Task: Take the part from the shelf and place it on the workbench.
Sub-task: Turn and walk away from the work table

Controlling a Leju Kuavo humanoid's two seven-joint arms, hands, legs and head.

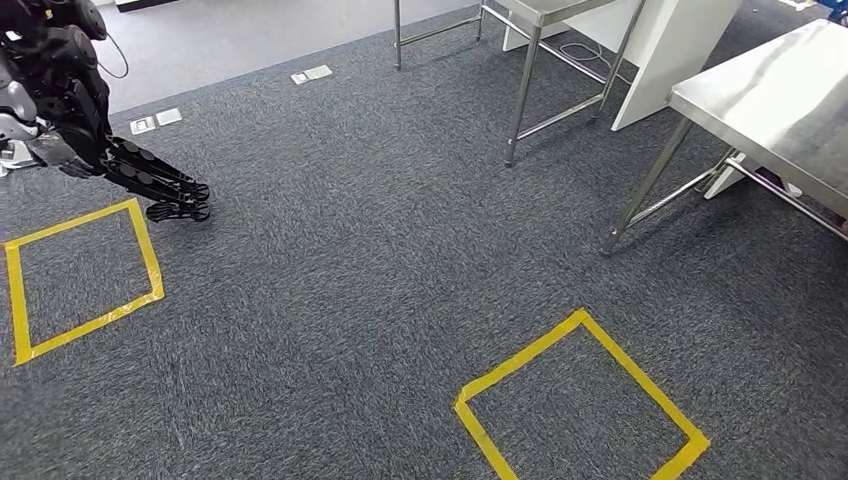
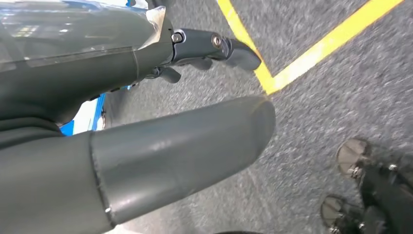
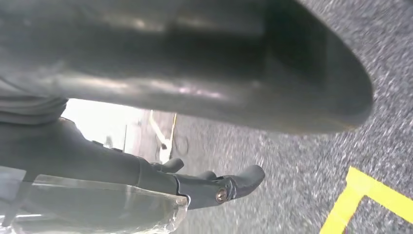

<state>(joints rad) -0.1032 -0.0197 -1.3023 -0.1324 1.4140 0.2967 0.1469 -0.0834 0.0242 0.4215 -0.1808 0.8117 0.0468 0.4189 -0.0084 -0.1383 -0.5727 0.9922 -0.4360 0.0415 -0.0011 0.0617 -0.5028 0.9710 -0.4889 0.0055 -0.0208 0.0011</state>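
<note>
The left hand [image 1: 150, 180] is held low over the grey carpet [image 1: 350, 250], with its dark fingers [image 2: 204, 46] stretched out straight and the thick thumb [image 2: 180, 151] set well apart from them; nothing is gripped between them. The right hand [image 3: 195, 97] is carried the same way, with its fingers [image 3: 219, 187] extended, its thumb [image 3: 219, 63] spread away and nothing held.

Just beyond the left hand's fingertips, a yellow tape square [image 1: 150, 260] is marked on the floor, and a second tape square [image 1: 530, 355] is laid nearer the middle. Further out to the right, a stainless steel table [image 1: 780, 100] is stood, which is judged to be the workbench; a second steel-legged table [image 1: 540, 15] is placed behind it.

The task is judged to be at its start: with both hands empty, no part has been taken, and nothing is seen set on the steel table. Where the part lies relative to either hand cannot be told; the shelf is judged to be reached first, then the pick, the carry and the placing are left.
</note>
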